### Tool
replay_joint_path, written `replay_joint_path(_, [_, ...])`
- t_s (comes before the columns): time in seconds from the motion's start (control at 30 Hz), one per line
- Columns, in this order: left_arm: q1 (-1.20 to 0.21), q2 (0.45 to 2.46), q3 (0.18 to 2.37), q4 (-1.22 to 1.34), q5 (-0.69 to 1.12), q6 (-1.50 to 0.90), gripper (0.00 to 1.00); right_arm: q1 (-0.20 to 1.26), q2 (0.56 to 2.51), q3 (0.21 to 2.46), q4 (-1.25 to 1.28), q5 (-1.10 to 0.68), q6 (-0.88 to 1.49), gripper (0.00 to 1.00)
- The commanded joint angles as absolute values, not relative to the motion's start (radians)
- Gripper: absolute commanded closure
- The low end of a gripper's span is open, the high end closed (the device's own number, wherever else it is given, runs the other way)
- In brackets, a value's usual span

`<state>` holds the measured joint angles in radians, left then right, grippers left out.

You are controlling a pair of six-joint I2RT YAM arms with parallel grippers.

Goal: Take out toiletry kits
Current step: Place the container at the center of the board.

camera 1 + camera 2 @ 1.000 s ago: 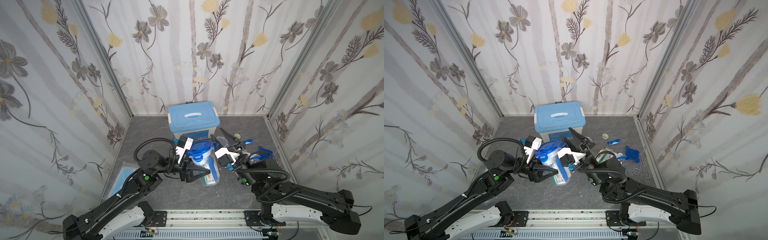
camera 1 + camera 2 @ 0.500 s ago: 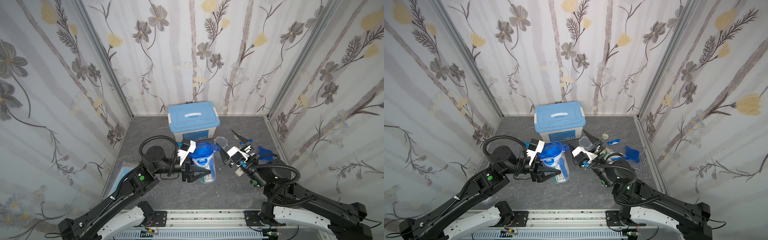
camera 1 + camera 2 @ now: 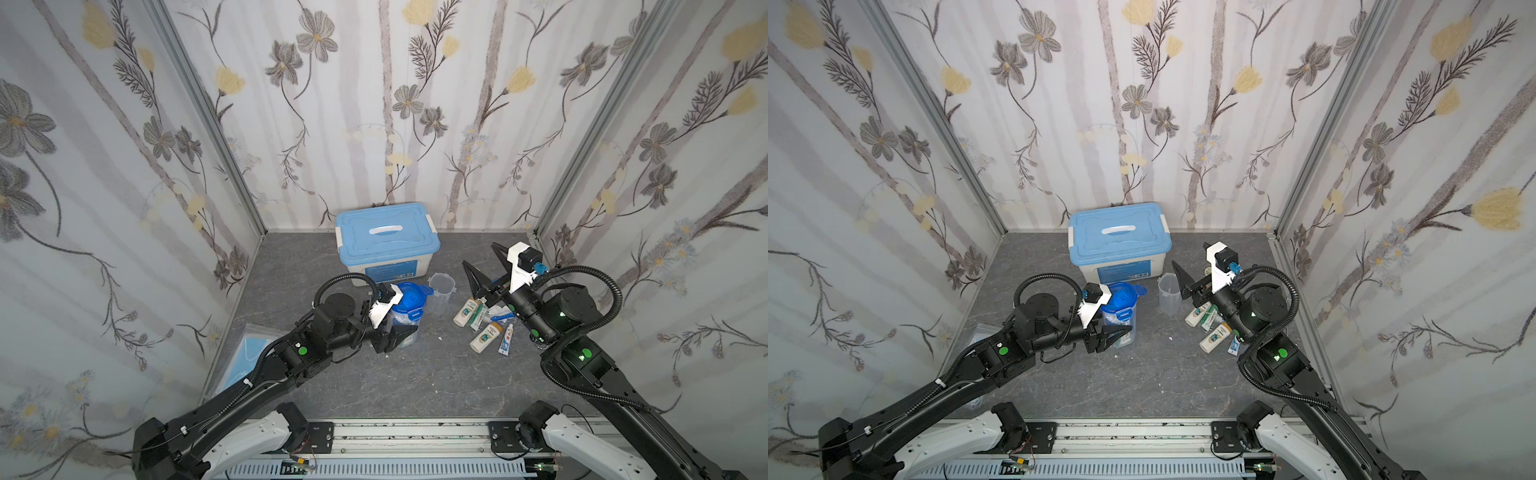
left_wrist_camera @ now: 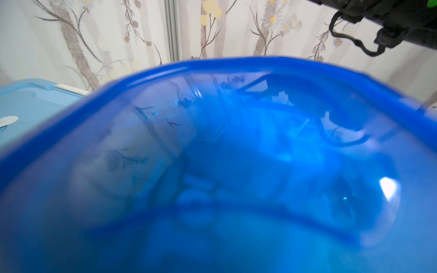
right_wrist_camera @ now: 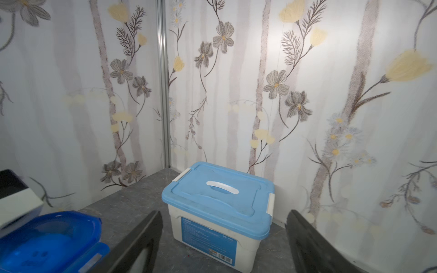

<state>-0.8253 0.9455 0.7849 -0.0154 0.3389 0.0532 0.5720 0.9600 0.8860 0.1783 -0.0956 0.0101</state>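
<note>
Clamped low between left gripper (image 3: 401,334) fingers: translucent plastic cup with round blue tabbed lid (image 3: 409,307), upright; right gripper (image 3: 480,255) fingers spread, empty, raised; lid tab (image 3: 427,289) on right-finger side to be pinched, peeled upward, cup held steady

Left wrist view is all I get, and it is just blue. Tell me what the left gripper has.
Observer: The left gripper is clamped on the lower body of the lidded cup.
Operator: Give me the right gripper.
Observer: The right gripper is open and empty, off the table by the bottles.
Operator: Report what stands beside that cup.
Observer: An open cup, lidless, in front of the box.
</note>
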Motion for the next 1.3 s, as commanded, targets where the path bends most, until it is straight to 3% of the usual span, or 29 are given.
replay_joint_path(0.0, [-0.828,0.963,0.77,0.117,0.225,0.122,0.38,0.526,1.005,0.896,0.144,-0.359,0.227,0.17])
replay_joint_path(0.17, [-0.856,1.008,0.711,0.253,0.035,0.141,0.41,0.522,1.059,0.89,0.152,-0.388,0.265,0.18])
replay_joint_path(0.37, [-0.873,1.103,0.629,0.483,-0.035,0.146,0.42,0.508,1.061,0.842,0.149,-0.319,0.312,0.16])
replay_joint_path(0.73, [-0.944,1.36,0.498,0.868,-0.1,0.127,0.42,0.424,1.182,0.644,0.37,-0.575,0.65,0.25])
replay_joint_path(1.17, [-1.024,1.777,0.463,1.408,-0.384,0.091,0.38,0.461,1.135,0.575,0.214,-0.447,0.572,0.27])
replay_joint_path(1.27, [-1.048,1.839,0.496,1.41,-0.425,0.092,0.36,0.473,1.138,0.564,0.206,-0.426,0.562,0.27])
